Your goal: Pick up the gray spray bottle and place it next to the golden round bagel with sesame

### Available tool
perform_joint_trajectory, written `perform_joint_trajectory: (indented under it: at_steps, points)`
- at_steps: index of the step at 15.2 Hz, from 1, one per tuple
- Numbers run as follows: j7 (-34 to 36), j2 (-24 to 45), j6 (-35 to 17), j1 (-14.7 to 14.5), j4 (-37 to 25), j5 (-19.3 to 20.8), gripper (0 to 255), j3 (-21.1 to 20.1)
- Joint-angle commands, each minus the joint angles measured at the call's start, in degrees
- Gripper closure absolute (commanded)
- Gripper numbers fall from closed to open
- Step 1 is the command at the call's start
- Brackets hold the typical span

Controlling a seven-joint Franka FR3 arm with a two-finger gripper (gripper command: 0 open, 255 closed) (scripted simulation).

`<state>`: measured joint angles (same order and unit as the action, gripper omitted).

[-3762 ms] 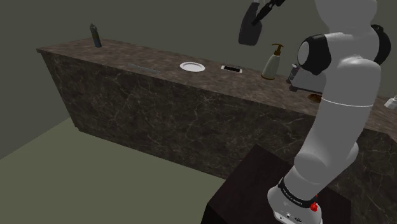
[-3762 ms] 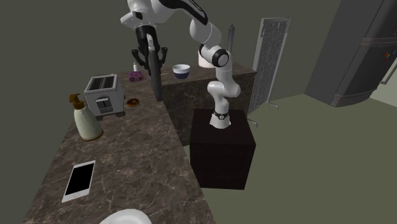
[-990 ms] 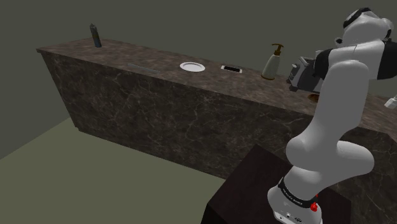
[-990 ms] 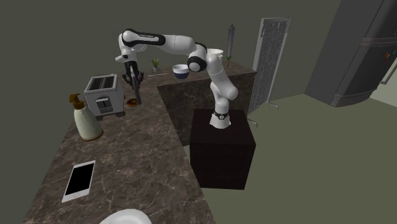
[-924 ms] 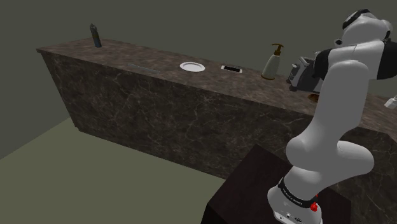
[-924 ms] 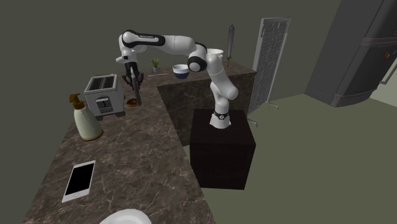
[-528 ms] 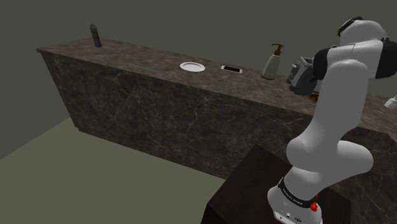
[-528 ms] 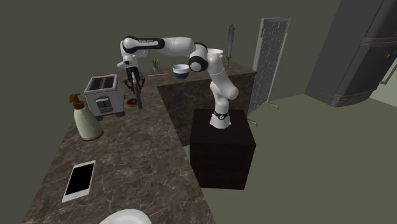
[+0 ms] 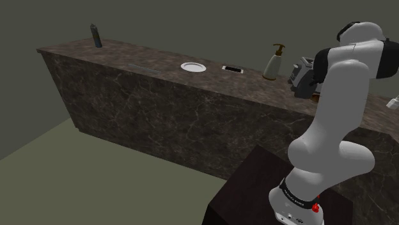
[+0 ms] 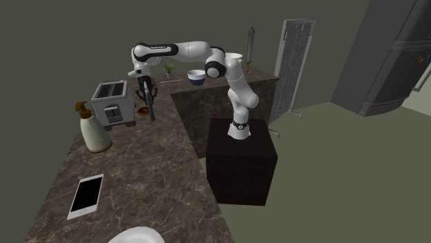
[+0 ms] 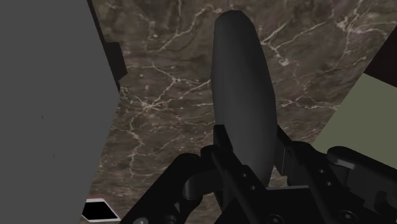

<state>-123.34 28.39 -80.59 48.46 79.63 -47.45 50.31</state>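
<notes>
My gripper is shut on the dark grey spray bottle, which hangs nozzle-up and slightly tilted just over the marble counter. I cannot tell whether its base touches the counter. The golden bagel lies right beside the bottle, in front of the grey toaster. In the wrist view the long grey bottle is clasped between the black fingers of my gripper, with the toaster's side close by.
A soap dispenser, a phone and a plate's rim sit along the counter toward the second exterior view's front. A bowl and a small plant stand behind. A dark bottle stands at the counter's far end.
The arm has carried the spray bottle down from high above the counter to just beside the bagel and toaster. Over the last second it sank a little lower.
</notes>
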Motion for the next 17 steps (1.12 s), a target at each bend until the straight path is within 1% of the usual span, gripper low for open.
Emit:
perform_joint_trajectory:
  at_steps: [1, 2, 3, 8, 12, 17]
  points:
    - [-0.01, -0.01, -0.02, -0.01, 0.01, 0.0, 255, 0.0]
    - [-0.01, -0.01, -0.02, 0.0, 0.01, 0.0, 255, 0.0]
    - [-0.01, -0.01, -0.02, 0.0, 0.01, 0.0, 0, 0.0]
    - [-0.01, 0.0, -0.02, 0.0, 0.0, -0.01, 0, 0.0]
    - [1.56, 2.69, 7.85, 6.52, -10.58, -1.71, 0, -0.62]
    - [1.57, 2.68, 7.84, 6.54, -10.58, -1.69, 0, -0.66]
